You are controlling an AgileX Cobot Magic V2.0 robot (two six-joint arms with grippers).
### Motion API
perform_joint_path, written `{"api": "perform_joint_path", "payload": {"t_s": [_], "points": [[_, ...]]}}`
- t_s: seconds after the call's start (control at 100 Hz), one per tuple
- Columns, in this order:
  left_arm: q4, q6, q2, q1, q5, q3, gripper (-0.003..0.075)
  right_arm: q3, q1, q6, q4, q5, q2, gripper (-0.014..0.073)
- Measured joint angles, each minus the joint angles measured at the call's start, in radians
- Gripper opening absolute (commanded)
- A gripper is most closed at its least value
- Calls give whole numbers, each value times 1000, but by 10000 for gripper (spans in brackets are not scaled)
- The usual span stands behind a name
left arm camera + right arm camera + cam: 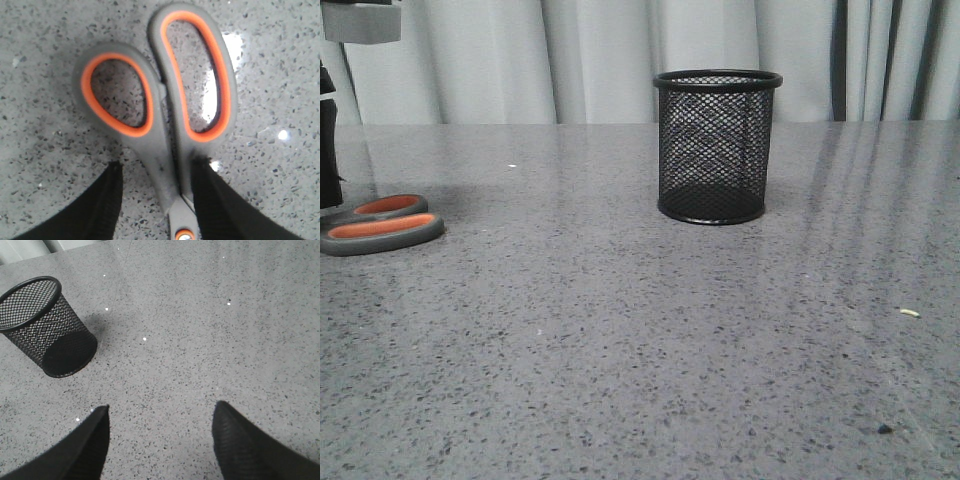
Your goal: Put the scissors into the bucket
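- Two orange-lined loops of the scissors (382, 226) lie flat on the grey speckled tabletop (650, 330) at its left edge; the blades run out of the front view.
- The left claw (155, 200) straddles the scissors' neck by the pivot, one black finger (90, 210) apart from the handle, the other right against it; whether it grips I cannot tell.
- The bucket (717, 146) stands upright toward the far edge, right of middle, well apart from the scissors.
- The right claw (160, 440) hangs part open over bare tabletop, holding nothing, bucket away to one side.
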Motion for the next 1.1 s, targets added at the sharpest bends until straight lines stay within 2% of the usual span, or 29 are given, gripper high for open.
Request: {"api": "perform_joint_path", "payload": {"t_s": [0.45,0.62,1.1], "points": [[-13,-43,-12,-6,-7,-3,309,0,0,0,4,0,0,405],[-8,-90,-16,-14,-7,-3,388,0,0,0,8,0,0,405],[0,-119,-66,-15,-7,15,392,0,44,0,9,-27,0,405]]}}
